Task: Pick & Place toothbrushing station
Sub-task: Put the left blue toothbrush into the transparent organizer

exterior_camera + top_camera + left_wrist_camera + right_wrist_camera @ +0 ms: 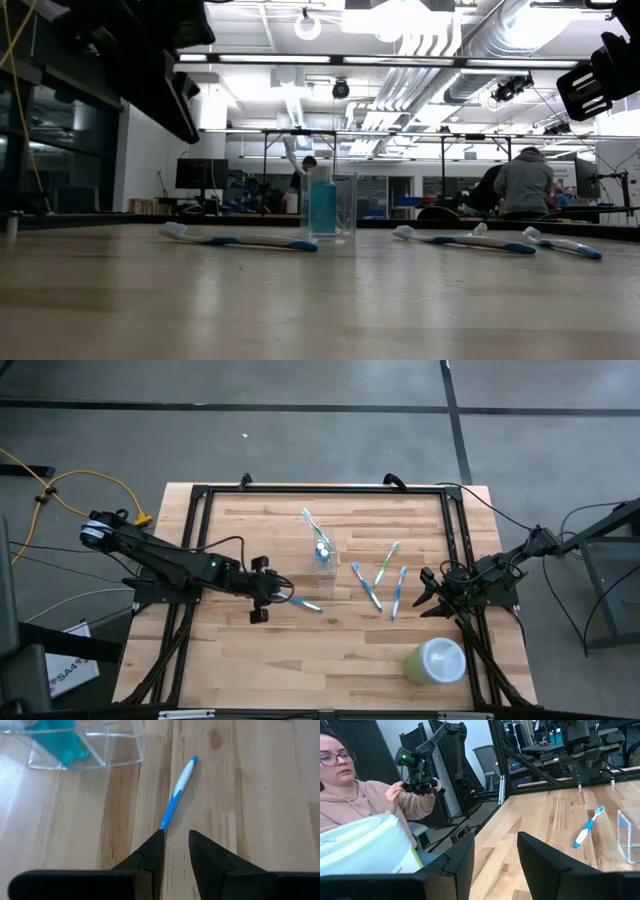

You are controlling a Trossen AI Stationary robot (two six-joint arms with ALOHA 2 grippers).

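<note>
The wooden bench (300,660) carries everything, framed by a dark metal rail. The left arm reaches in from the left edge, stretched low and nearly flat across the boards, and its claw (272,592) sits left of centre with the fingers slightly parted, the head end of a blue-and-white toothbrush (308,605) lying below their tips; the left wrist view shows the handle running away from the gap, and the fingers do not touch it. The right arm comes in folded from the right edge and waits there, its claw (432,595) spread and holding nothing. Near the front right corner stands a pale green round container (436,661), close to the right claw. The clear plastic cup (324,556) stands upright near the bench's middle, with a teal-blue item inside and a green toothbrush (313,525) leaning out over its back rim. Between the cup and the right claw lie three more toothbrushes (379,582) flat on the wood, near one another. Beyond the bench, the right wrist view shows a person (355,795) in a hoodie handling a small arm.
</note>
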